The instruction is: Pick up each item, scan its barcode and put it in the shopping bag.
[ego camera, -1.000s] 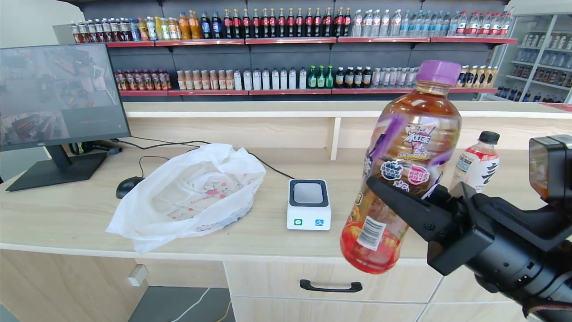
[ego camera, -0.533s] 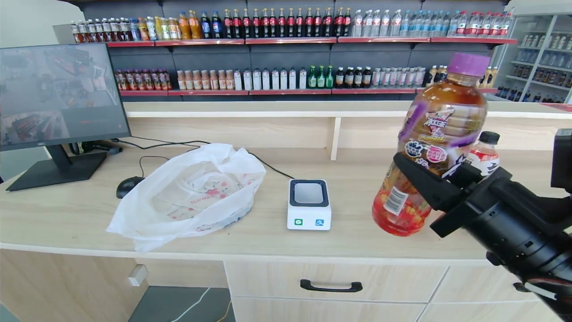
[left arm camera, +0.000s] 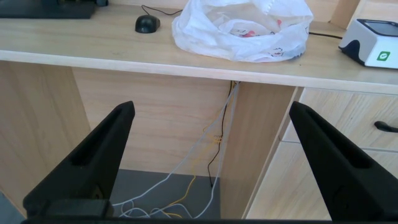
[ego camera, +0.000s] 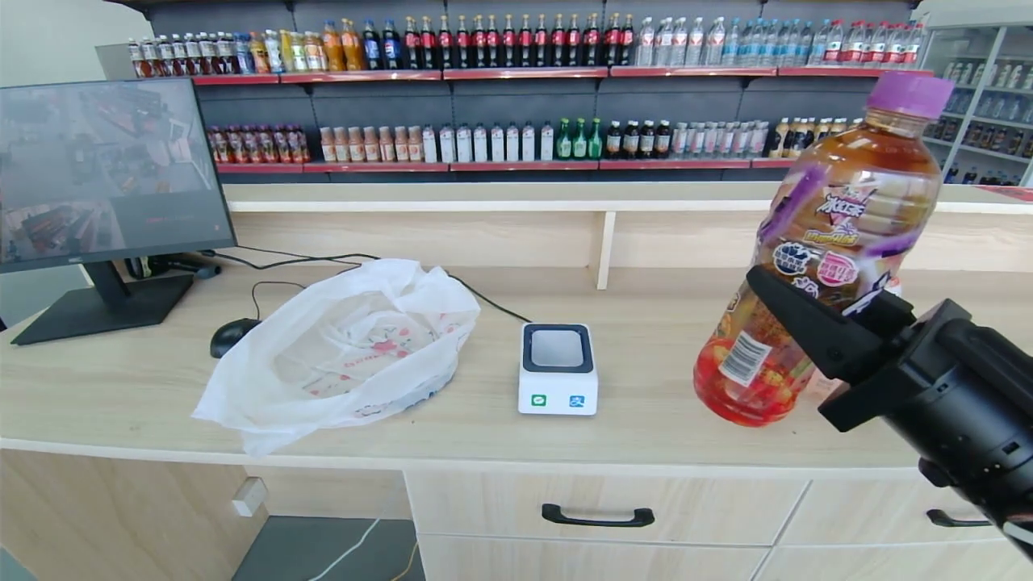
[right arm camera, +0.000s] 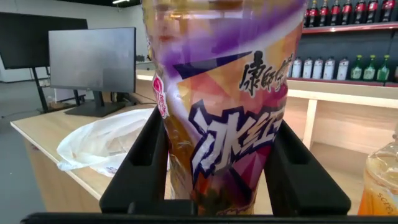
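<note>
A tea bottle (ego camera: pixel 823 242) with a purple cap and purple label hangs tilted above the right side of the counter, my right gripper (ego camera: pixel 823 300) shut on its middle. Its barcode faces my head camera, not the white scanner (ego camera: pixel 558 369) at the counter's centre. The bottle's label (right arm camera: pixel 224 106) sits between the two black fingers (right arm camera: pixel 146 155) of my right gripper (right arm camera: pixel 221 177). The white shopping bag (ego camera: pixel 347 347) lies open left of the scanner. Another bottle (right arm camera: pixel 380 180) stands behind. My left gripper (left arm camera: pixel 211 162) is open below counter height, facing the bag (left arm camera: pixel 242 28).
A monitor (ego camera: pixel 105 169) stands at the far left with a mouse (ego camera: pixel 234 335) and cables beside it. A raised ledge (ego camera: pixel 516 198) runs along the counter's back, with drink shelves behind. Drawers with a black handle (ego camera: pixel 597 516) sit under the counter.
My right gripper has carried the tea bottle rightward and back, away from the scanner's side and the counter's front edge. The bottle now covers the bottle behind it. Bag and scanner are unmoved.
</note>
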You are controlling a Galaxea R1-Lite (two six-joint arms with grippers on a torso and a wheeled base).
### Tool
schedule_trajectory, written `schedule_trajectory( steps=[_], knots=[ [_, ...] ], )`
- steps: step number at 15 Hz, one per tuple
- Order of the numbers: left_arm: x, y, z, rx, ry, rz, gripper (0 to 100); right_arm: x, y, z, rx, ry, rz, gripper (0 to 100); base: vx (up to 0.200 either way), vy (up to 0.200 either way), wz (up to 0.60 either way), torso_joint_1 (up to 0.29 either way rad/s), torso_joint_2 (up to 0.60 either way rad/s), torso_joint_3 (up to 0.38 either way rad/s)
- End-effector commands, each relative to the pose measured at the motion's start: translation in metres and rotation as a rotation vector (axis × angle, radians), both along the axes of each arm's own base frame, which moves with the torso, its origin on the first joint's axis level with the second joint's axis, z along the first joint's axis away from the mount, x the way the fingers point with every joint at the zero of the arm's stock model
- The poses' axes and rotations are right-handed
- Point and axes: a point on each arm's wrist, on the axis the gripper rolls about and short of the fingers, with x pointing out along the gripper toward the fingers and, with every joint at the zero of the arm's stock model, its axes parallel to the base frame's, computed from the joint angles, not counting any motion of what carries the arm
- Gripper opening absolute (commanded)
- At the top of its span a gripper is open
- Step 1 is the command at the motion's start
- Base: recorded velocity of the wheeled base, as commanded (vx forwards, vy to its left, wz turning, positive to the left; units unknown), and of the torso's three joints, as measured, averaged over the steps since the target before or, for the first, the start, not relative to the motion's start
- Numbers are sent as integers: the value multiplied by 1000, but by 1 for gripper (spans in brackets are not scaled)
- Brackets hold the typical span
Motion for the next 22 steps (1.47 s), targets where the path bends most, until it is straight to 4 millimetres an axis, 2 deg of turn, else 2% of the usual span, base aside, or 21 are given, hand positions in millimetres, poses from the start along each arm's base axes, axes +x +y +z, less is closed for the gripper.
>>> schedule_trajectory(
  steps=[1,7,22],
  knots=[
    [0,0,0,0,1,2,100,0,0,0,1,0,1,0,0,0,0,0,0,0],
    [0,0,0,-2,0,0,100,-1,-1,-2,-1,7,4,0,0,0,0,0,0,0],
    [0,0,0,0,0,0,100,-4,-3,-2,-1,7,4,0,0,200,0,5,1,3]
  ],
)
